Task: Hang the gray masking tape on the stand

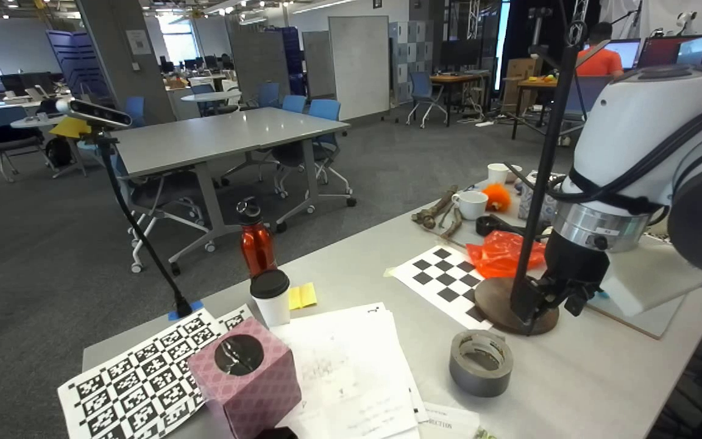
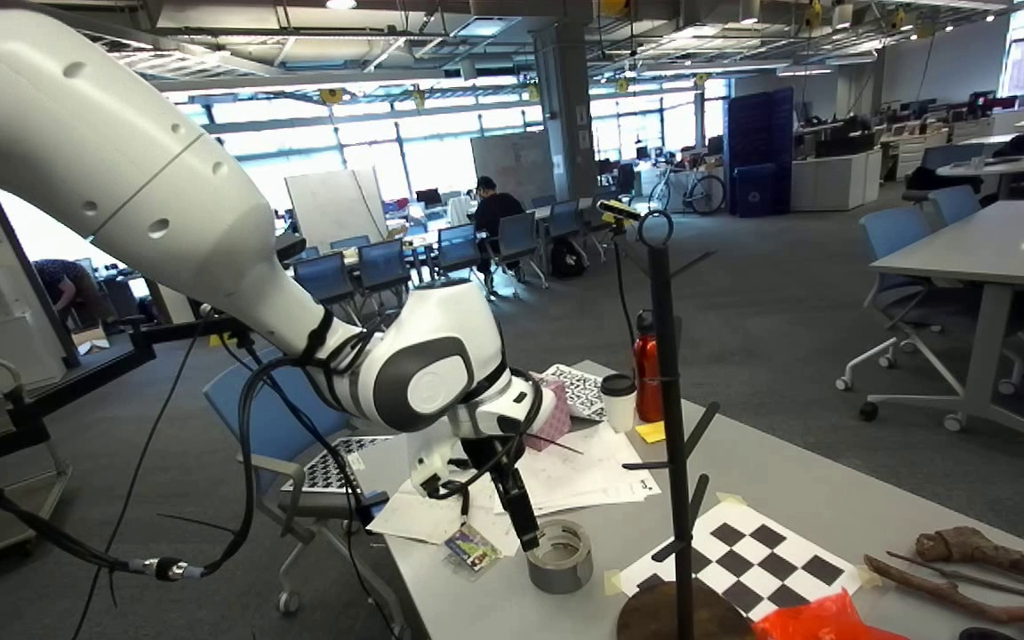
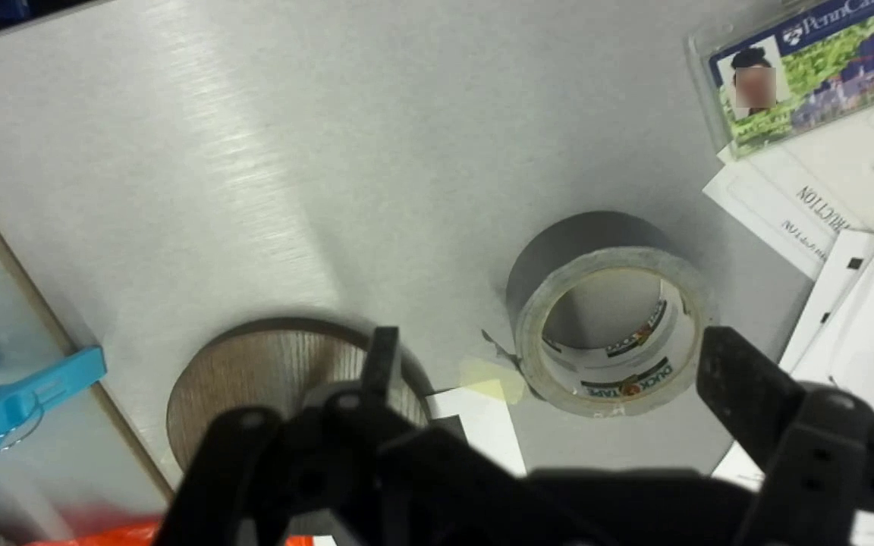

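Lining up before the pick: the gray tape (image 1: 479,380) lies flat on the table (image 1: 601,372), hollow upward, near the stand (image 2: 672,391) but apart from its round base (image 1: 496,300). The gripper (image 3: 551,345) hangs above the table, its fingers (image 3: 744,387) spread wide with nothing held between them. In the wrist view the tape shows in the span of the fingers, off-centre toward one of them, while the other partly hides the base. In an exterior view a plain gap parts the fingertips (image 1: 575,303) from the tape; their height above it I cannot tell. Watching from nearby, I judge the step in hand to be the approach, with gripping, lifting and hanging not yet done. The next move calls for a sideways shift toward the tape, away from the stand, then a straight descent. A pinch on the tape's wall, one finger inside the hollow, would probably suit, since the hollow must later slip over one of the slanting pegs (image 2: 700,431). For that, the tape will likely need tilting on edge.
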Controlling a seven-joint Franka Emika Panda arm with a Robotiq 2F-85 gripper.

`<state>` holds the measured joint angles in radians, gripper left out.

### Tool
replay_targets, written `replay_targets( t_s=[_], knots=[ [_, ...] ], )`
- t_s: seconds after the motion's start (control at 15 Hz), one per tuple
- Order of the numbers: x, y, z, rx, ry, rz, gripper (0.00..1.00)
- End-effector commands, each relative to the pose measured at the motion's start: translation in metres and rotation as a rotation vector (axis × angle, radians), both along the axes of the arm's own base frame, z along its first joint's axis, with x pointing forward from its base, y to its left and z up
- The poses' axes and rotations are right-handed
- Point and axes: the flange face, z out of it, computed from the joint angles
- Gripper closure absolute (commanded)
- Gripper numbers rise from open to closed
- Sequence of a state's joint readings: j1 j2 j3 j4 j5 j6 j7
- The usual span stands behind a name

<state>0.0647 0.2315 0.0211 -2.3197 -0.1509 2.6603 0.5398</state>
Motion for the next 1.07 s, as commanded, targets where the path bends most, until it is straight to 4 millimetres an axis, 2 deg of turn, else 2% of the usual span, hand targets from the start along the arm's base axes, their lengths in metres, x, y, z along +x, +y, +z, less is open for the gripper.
replay_targets(
  t_s=[0.0, 0.4, 0.6, 1.0],
  knots=[
    [0.024, -0.003, -0.034, 0.025, -0.044, -0.070, 0.00],
    [0.043, 0.010, -0.072, 0.049, -0.047, -0.094, 0.00],
    [0.042, 0.013, -0.087, 0.044, -0.026, -0.106, 0.00],
    [0.036, 0.003, -0.106, 0.019, 0.002, -0.130, 0.00]
  ],
)
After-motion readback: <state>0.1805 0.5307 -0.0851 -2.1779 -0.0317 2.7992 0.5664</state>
